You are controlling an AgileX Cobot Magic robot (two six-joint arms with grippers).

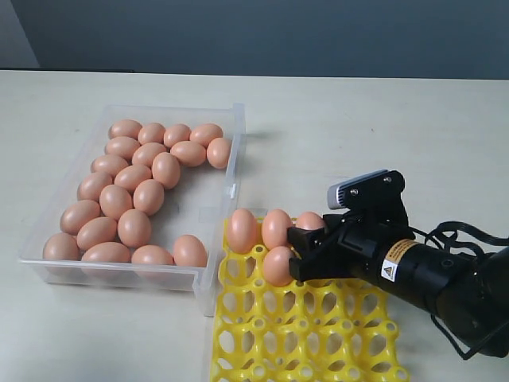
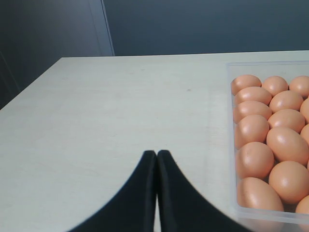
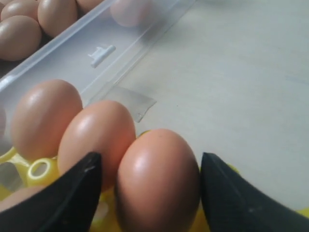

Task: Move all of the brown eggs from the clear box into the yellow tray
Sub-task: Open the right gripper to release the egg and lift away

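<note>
1. Right arm (image 1: 433, 280): black cylindrical housing, matte finish.
2. Warning label (image 1: 390, 269): yellow and white, with a triangle symbol, fixed on the housing.
3. Wrist camera (image 1: 359, 189): grey casing on a black bracket.
4. Cables (image 1: 465, 235): black, looped beside the housing.
5. Right gripper (image 1: 296, 253): black, blocky.
6. Left gripper (image 2: 157, 155): black fingers tapering to narrow tips.

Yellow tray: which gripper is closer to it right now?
Right. The right gripper is at the yellow tray, open around a brown egg seated there. The left gripper, shut, is over the table beside the clear box, no tray in its view.
</note>
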